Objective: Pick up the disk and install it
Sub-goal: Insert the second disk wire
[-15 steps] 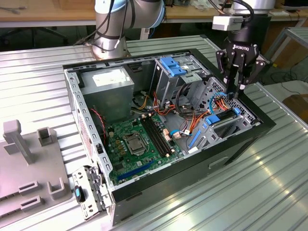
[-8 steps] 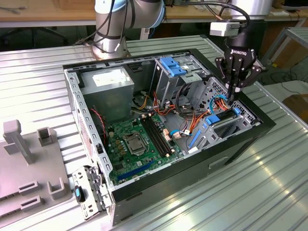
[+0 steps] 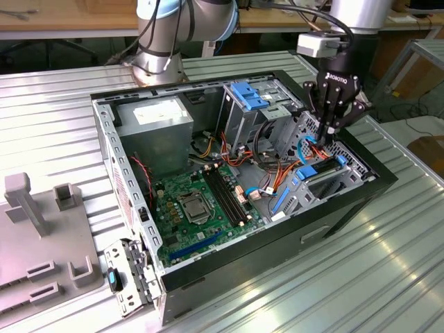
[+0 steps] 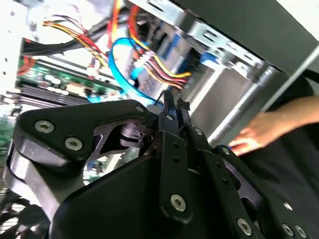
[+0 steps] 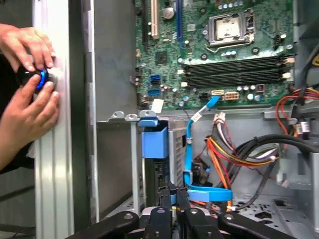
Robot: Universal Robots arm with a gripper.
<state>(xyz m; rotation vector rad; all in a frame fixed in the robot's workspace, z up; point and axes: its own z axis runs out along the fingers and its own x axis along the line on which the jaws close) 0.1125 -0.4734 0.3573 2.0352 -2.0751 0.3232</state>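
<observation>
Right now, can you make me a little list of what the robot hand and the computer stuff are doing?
gripper: fingers together, at about the top rim of the open computer case, beside the drive cage
disk: blue carrier standing in the drive cage, just ahead of the fingertips
blue cable: loops beside the gripper
motherboard: flat in the case
person: two hands outside the case wall, holding a small blue thing

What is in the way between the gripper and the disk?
Nothing visible. In the first wrist view the gripper sits close to the disk in its blue carrier, with no part between them. A blue cable loops right beside the gripper, not across the gap.
</observation>
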